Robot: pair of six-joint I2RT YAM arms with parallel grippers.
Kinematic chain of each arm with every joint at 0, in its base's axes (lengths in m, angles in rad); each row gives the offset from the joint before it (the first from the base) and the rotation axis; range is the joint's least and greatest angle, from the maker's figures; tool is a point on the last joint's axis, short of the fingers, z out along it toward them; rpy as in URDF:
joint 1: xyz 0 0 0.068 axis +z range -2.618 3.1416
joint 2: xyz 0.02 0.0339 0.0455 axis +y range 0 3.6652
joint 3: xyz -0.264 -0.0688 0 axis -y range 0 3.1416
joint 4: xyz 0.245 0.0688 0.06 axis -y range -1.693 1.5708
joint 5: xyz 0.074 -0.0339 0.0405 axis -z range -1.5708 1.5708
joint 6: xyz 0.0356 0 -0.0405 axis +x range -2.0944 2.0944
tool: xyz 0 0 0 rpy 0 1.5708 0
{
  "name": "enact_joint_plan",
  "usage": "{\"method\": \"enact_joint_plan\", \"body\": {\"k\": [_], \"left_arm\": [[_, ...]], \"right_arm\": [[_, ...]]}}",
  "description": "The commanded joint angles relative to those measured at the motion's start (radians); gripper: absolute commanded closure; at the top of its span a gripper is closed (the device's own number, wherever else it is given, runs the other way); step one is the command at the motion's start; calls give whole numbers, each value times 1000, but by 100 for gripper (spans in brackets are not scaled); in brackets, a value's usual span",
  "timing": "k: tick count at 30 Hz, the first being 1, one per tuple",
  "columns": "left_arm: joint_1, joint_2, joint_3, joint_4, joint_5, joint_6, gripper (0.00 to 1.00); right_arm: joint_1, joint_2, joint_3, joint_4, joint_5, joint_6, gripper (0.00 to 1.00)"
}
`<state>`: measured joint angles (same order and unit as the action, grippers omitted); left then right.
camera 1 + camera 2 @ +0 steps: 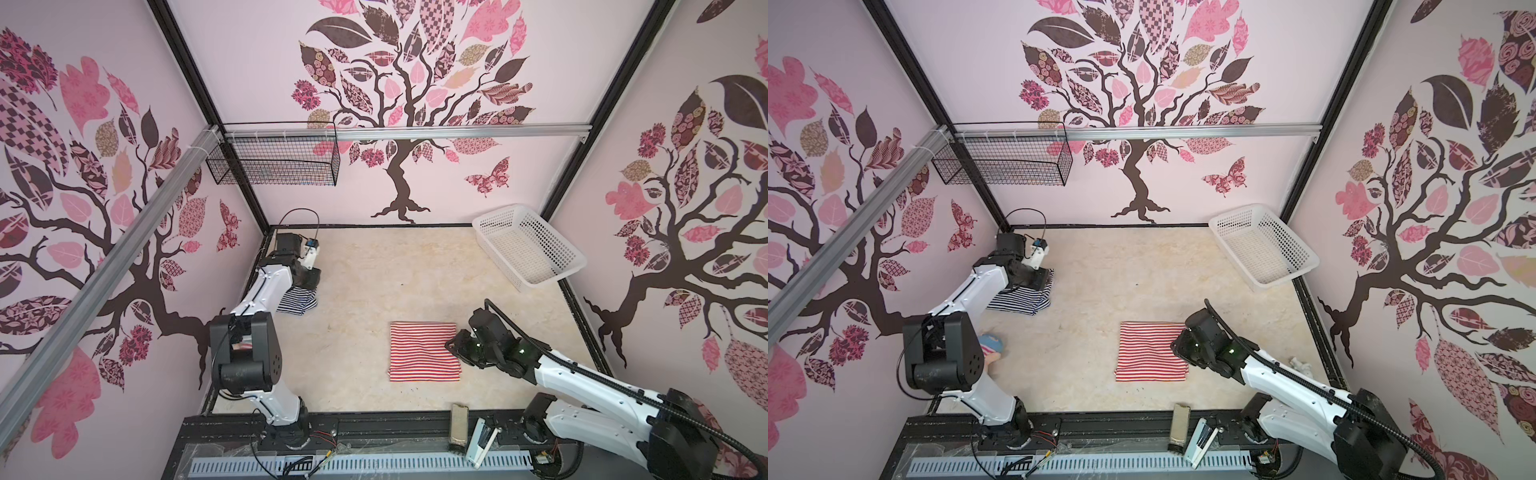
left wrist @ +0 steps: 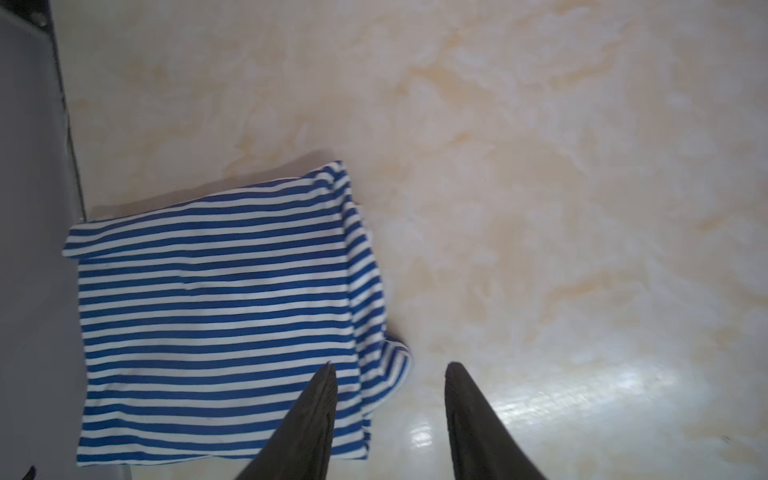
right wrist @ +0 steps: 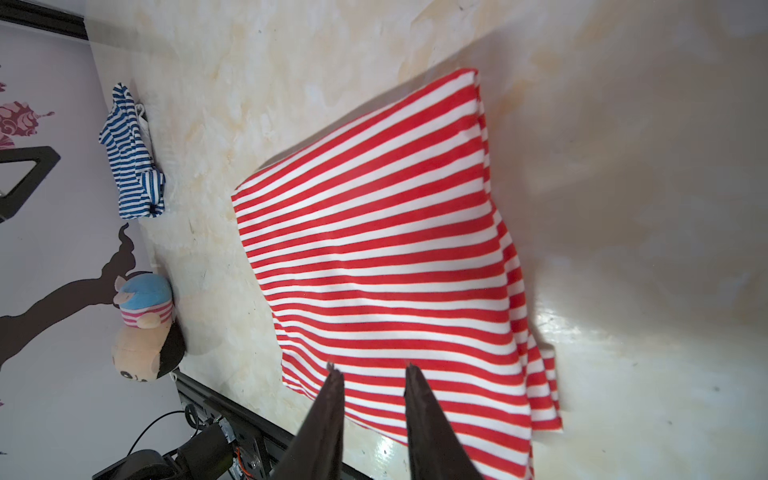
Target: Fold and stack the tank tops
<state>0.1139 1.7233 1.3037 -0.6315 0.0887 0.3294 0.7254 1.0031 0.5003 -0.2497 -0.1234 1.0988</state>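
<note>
The navy-and-white striped tank top lies folded near the left wall, seen in both top views and in the left wrist view. My left gripper hangs open over its edge; one finger is above the fabric, the other above bare table, with nothing between them. The red-and-white striped tank top lies folded flat at the table's middle front. My right gripper hovers over its near-right edge with the jaws a little apart. Nothing is held, and the cloth lies flat.
A white perforated basket stands at the back right corner. A plush doll lies by the left arm's base. A black wire basket hangs on the back rail. A grey block and a white tool rest on the front rail.
</note>
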Motion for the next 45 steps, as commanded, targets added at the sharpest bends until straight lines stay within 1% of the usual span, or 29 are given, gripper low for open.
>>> {"method": "enact_joint_plan", "body": {"k": [1,4,6,8,10,15,19,22,28,32,38,42,45], "left_arm": [[40,95,72,-10,-10,-40,54],[53,179,124,-42,-32,-58,55],[56,205,124,-24,-59,-76,55],[57,226,115,-9,-58,-94,55],[58,252,120,-27,-20,-102,55],[56,286,120,-88,115,-138,56],[36,309,127,-146,208,-163,57],[-1,308,109,-155,233,-198,57],[-119,286,77,-166,341,-302,56],[-194,298,81,-124,423,-414,55],[-281,370,141,-37,555,-611,53],[-362,399,164,37,566,-710,52],[-422,420,199,78,554,-744,52]], "right_arm": [[8,-9,7,4,7,-2,71],[8,-10,7,3,5,-1,71],[8,-14,5,6,7,1,71],[8,-21,-2,15,7,5,71],[8,-21,-12,28,6,9,71],[9,-7,-21,35,-2,10,71],[9,-19,-23,38,3,15,71],[9,-24,-19,34,8,16,71],[9,-31,-16,20,21,19,71],[9,-31,-16,16,21,22,71],[9,-55,-24,-10,31,36,70],[9,-79,-40,-21,41,53,70],[10,-81,-46,-29,32,60,70]]}}
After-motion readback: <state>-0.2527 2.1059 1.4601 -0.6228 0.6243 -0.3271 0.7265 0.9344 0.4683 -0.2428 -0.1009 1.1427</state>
